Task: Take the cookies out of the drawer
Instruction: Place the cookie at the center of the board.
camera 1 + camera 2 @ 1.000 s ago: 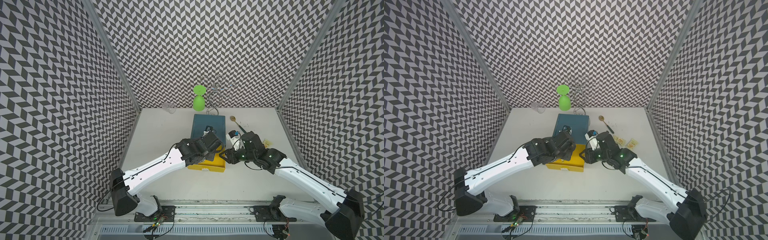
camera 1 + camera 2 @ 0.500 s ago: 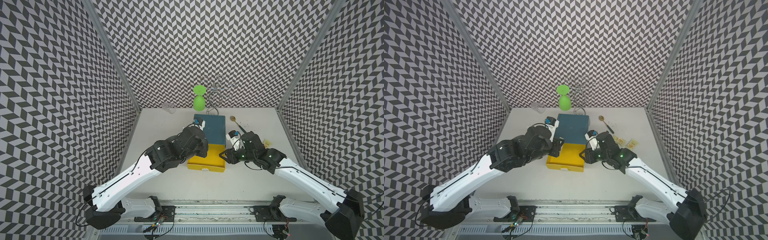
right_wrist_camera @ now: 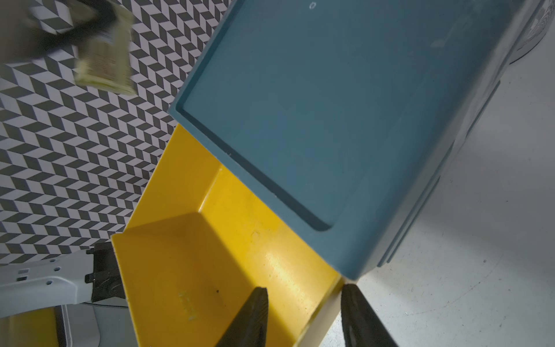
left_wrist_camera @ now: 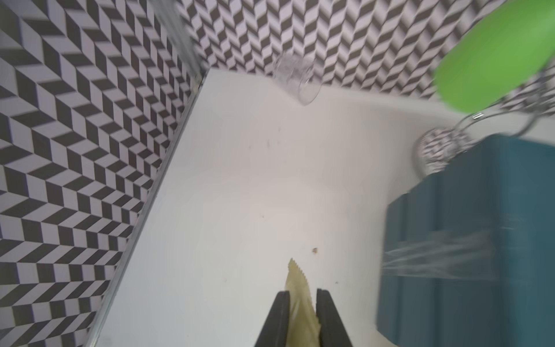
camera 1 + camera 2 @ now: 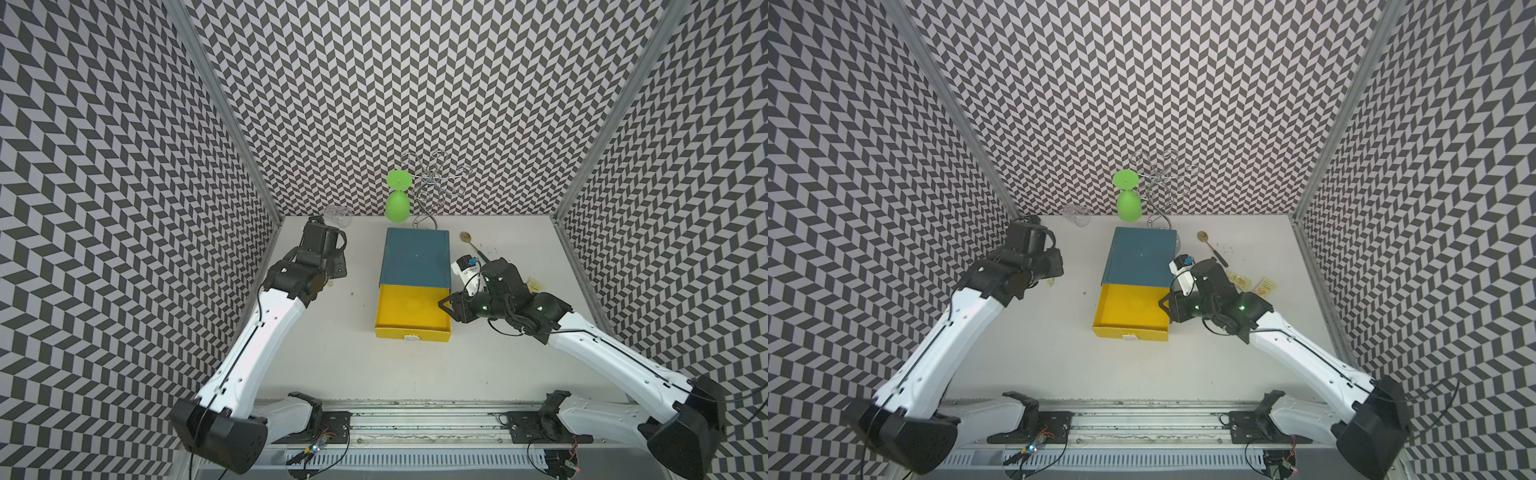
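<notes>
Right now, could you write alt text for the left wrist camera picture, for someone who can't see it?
The left claw pinches a pale yellow cookie packet above a white table. A blue drawer box, a clear glass and a green goblet lie beyond, blurred.

Bare counter [image 5: 332, 357] lies free around my left claw [image 4: 302, 293]; the side wall [image 5: 253, 232] and a glass [image 5: 338, 214] stand near. The box [image 5: 415, 257] blocks the middle. The drawer [image 5: 411, 332] is open from above, and my right claw [image 3: 304, 287] straddles its side.

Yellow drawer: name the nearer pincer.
Right. The right pincer straddles a side wall of the yellow drawer; the left pincer, gripping a cookie packet, hangs beyond its other side.
</notes>
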Motion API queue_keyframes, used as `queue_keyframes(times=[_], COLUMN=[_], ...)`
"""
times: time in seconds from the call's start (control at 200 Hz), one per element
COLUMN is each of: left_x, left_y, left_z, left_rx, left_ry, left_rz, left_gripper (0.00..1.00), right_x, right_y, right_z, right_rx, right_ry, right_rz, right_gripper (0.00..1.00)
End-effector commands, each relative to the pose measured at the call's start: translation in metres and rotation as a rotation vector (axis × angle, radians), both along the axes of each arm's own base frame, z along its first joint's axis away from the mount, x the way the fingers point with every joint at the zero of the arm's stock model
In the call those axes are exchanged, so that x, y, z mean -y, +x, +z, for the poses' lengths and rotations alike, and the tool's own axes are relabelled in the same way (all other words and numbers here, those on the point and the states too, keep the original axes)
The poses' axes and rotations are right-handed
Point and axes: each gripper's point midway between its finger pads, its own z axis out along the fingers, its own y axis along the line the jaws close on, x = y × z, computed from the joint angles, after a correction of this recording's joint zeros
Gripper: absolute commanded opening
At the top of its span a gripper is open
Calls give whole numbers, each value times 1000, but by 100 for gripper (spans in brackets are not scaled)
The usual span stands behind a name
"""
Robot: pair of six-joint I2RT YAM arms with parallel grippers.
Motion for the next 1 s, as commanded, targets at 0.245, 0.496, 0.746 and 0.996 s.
queue_keyframes(times=[0.245, 0.496, 0.746, 0.996], left_x=[-52, -44, -32, -1], left_y=[54, 67, 70, 19], left_z=[-116, -176, -129, 35], left_rx=[-141, -243, -134, 260], left_ry=[91, 40, -31, -246], left_rz=[66, 31, 21, -79], left_gripper=[20, 38, 69, 79], right_x=[-8, -4, 9, 19], right_y=[11, 11, 7, 19], right_z=[19, 35, 59, 98], right_rx=[72, 109, 165, 254], right_ry=[30, 44, 60, 71], right_rz=[4, -11, -41, -81], right_gripper=[46, 49, 52, 58])
